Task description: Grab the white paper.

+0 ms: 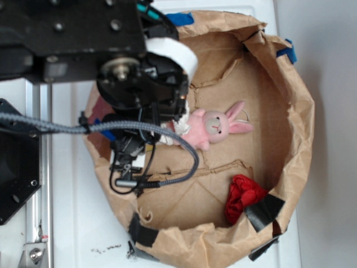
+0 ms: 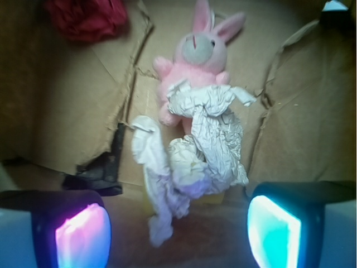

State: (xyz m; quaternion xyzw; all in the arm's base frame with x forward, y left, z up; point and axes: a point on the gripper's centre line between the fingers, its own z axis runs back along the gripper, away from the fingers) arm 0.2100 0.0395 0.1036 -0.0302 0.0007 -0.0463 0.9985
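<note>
- The black gripper [image 2: 178,223] was spread wide and held nothing; its pink-lit and cyan-lit pads sat on either side of the crumpled off-white wad of thin paper [image 2: 203,139].
- The paper lay on the floor of the brown paper bag [image 2: 312,123], overlapping the lower body of the pink plush bunny [image 2: 195,56].
- A red crumpled cloth [image 1: 242,196] lay well apart.

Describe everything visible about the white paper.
The white paper is an off-white, thin, heavily creased wad, drawn out into loose lobes with one strip trailing down. It lies on the brown bag's floor, its top edge overlapping the pink bunny's lower body. In the wrist view it sits between the open gripper's fingers, which are not touching it. In the exterior view the arm hides nearly all of it.
</note>
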